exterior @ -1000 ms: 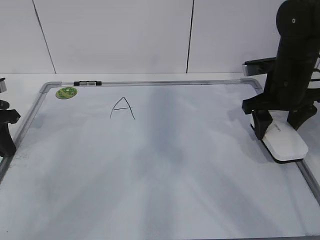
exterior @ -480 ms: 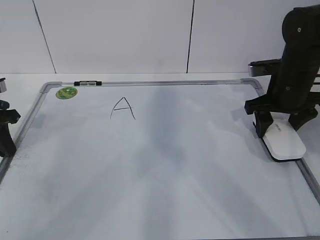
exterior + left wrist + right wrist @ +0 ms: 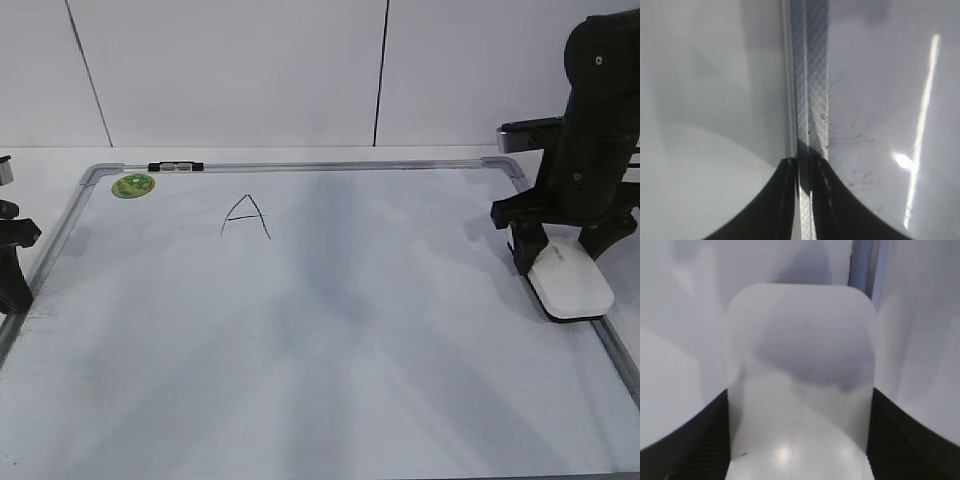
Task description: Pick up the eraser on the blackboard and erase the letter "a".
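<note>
Eraser (image 3: 570,284) lay at the right edge of the blackboard (image 3: 330,340), its long axis running toward the camera, directly under the right gripper (image 3: 556,250), whose fingers flanked its sides, seemingly closed on it. No lowercase "a" showed; the left gripper (image 3: 12,268), closed and empty, sat well apart.

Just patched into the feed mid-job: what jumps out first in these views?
The right gripper stands at the right edge of the blackboard, its fingers flanking the white eraser; the right wrist view shows the eraser filling the gap between them. On the board's upper left is a hand-drawn capital A, with a green sticker in the corner. The left gripper sits shut over the left frame.
</note>
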Robot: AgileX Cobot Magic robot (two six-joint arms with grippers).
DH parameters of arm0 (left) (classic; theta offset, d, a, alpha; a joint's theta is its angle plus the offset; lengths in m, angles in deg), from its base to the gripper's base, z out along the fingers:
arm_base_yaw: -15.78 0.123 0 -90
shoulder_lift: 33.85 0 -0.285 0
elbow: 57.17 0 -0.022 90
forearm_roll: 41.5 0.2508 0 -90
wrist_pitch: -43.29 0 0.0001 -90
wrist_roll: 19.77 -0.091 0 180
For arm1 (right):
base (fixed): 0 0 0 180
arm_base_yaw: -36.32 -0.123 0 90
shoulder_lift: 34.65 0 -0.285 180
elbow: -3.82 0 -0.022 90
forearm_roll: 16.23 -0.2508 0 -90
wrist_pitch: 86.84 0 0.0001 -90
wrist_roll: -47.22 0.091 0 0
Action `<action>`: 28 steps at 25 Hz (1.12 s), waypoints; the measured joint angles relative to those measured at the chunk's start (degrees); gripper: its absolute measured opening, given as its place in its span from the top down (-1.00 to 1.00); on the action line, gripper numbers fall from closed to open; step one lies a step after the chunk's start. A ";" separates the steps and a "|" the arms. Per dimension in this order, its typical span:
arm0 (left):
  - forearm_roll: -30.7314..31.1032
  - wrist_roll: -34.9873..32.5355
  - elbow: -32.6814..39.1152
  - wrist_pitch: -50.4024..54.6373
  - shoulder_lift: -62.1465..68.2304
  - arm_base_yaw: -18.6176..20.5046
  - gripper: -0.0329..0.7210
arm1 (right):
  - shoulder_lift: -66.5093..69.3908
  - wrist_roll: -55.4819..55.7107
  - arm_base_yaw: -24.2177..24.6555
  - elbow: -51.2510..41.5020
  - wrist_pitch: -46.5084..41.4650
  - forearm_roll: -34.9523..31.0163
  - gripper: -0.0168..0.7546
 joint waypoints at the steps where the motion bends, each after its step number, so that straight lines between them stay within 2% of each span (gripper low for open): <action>1: 0.00 0.00 0.00 0.00 0.00 0.00 0.68 | 0.00 0.00 0.00 0.00 0.47 0.00 -0.44; 15: 0.00 0.00 0.00 0.00 0.00 0.00 0.68 | 0.00 0.09 0.00 0.00 3.42 0.03 -0.44; 28: 0.00 0.00 0.00 0.00 0.00 0.00 0.65 | 0.25 0.22 0.00 0.00 3.54 -0.43 -0.59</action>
